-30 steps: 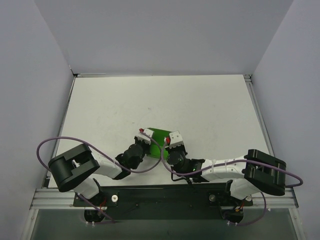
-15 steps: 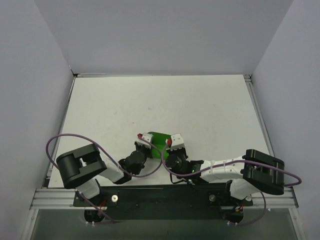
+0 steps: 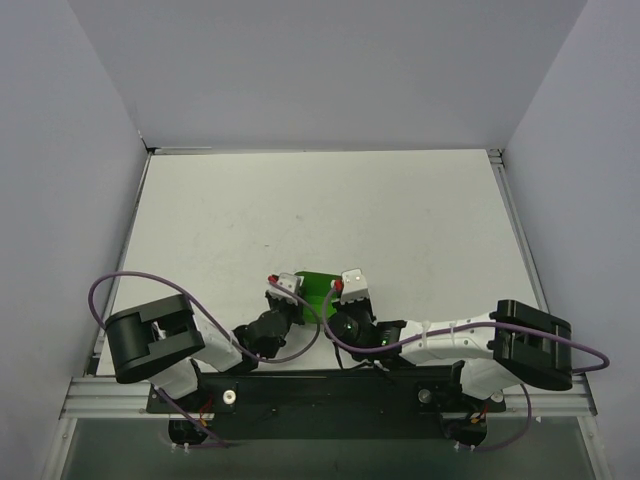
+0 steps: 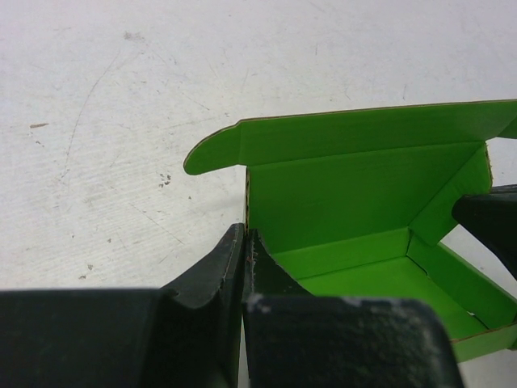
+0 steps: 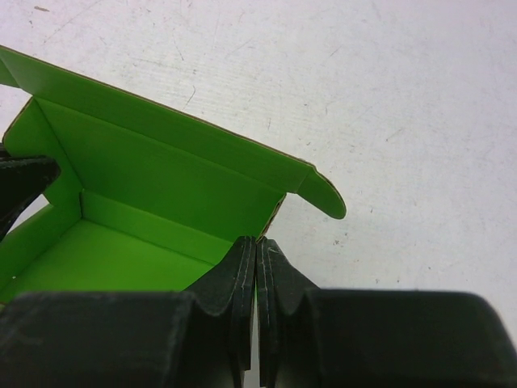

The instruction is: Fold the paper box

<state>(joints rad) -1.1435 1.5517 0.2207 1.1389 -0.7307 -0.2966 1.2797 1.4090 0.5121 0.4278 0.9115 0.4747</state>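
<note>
**Pinching the paper box by both side walls**

The box is found open-topped between the two arms, near the front edge of the counter. Its left wall is clenched in the left claw, and its right wall is clenched in the right claw. The rear flap is raised upright.

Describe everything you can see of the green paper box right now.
Bright green thin card, the paper box is half folded into an open tray: floor, upright back wall whose top strip ends in rounded tabs, raised side walls. The left hand and right hand each pinch one side wall above the white table.
</note>
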